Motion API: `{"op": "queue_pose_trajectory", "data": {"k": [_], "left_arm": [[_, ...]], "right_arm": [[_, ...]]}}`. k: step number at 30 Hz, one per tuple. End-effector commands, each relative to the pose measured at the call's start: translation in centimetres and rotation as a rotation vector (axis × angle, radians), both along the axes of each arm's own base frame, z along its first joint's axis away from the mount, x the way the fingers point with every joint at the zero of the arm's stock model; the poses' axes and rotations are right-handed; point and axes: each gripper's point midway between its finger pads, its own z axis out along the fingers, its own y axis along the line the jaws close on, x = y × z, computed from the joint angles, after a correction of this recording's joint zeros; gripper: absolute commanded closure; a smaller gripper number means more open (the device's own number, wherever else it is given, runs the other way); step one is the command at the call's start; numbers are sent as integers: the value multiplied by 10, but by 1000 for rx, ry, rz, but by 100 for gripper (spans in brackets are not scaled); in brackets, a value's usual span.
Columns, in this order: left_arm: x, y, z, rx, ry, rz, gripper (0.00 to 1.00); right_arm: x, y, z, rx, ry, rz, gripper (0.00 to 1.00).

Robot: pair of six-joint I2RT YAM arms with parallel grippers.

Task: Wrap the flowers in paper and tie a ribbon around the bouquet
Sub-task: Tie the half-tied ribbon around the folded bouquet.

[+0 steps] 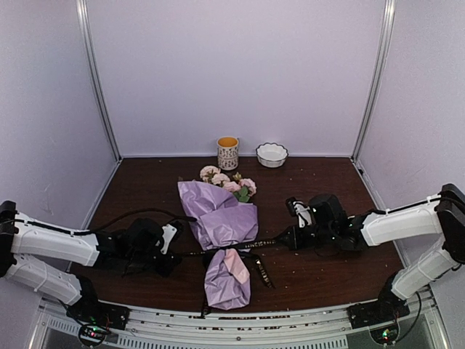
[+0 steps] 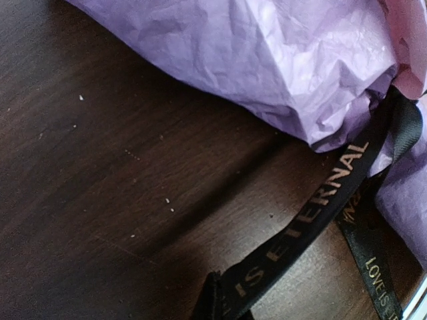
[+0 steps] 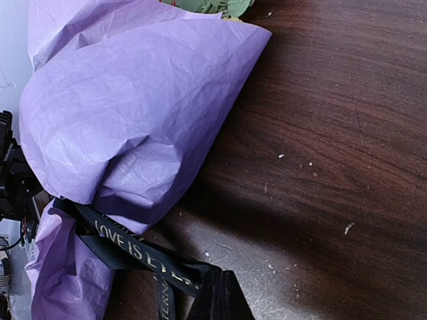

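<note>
The bouquet point(image 1: 220, 218) lies in the middle of the dark table, its flowers point(image 1: 227, 181) sticking out at the far end of crumpled lilac paper point(image 1: 227, 280). A black lettered ribbon point(image 1: 258, 245) circles the paper's pinched waist and runs out taut to both sides. My left gripper point(image 1: 176, 254) is shut on its left end, my right gripper point(image 1: 283, 238) on its right end. The left wrist view shows the ribbon point(image 2: 313, 213) leading from the shut tips point(image 2: 217, 303) up to the paper point(image 2: 267, 60). In the right wrist view the ribbon point(image 3: 133, 247) enters the shut tips point(image 3: 220, 300) beside the paper point(image 3: 133, 100).
A patterned mug point(image 1: 227, 153) and a white scalloped bowl point(image 1: 272, 154) stand at the back wall. A loose ribbon tail point(image 1: 262, 273) lies right of the paper's lower end. White walls enclose the table on three sides.
</note>
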Motion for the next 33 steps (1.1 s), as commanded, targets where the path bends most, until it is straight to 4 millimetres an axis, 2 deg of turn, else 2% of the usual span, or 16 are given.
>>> {"op": "queue_pose_trajectory", "data": {"k": [1, 6, 14, 23, 25, 27, 28, 30, 31, 33], "left_arm": [[-3, 32, -28, 120, 92, 97, 100], [-1, 38, -34, 126, 124, 126, 100], [1, 44, -37, 130, 140, 157, 100], [4, 50, -37, 123, 141, 195, 100], [3, 44, -34, 102, 135, 157, 100], [1, 26, -22, 23, 115, 66, 99], [0, 18, -15, -11, 102, 32, 84], [1, 11, -1, -47, 63, 3, 53], [3, 9, 8, -58, 36, -6, 40], [5, 7, 25, -82, -5, -25, 24]], "right_arm": [[15, -41, -32, -90, 48, -152, 100], [13, -52, -57, -177, 101, -179, 100], [11, -57, -70, -181, 137, -199, 100], [10, -59, -74, -173, 143, -204, 100], [11, -53, -69, -161, 134, -177, 100], [11, -41, -61, -154, 120, -121, 100], [11, -33, -53, -148, 101, -86, 97], [11, -19, -30, -109, 51, -34, 79], [13, -14, -17, -73, 24, -22, 71], [16, -7, 11, -5, -39, -15, 56]]}}
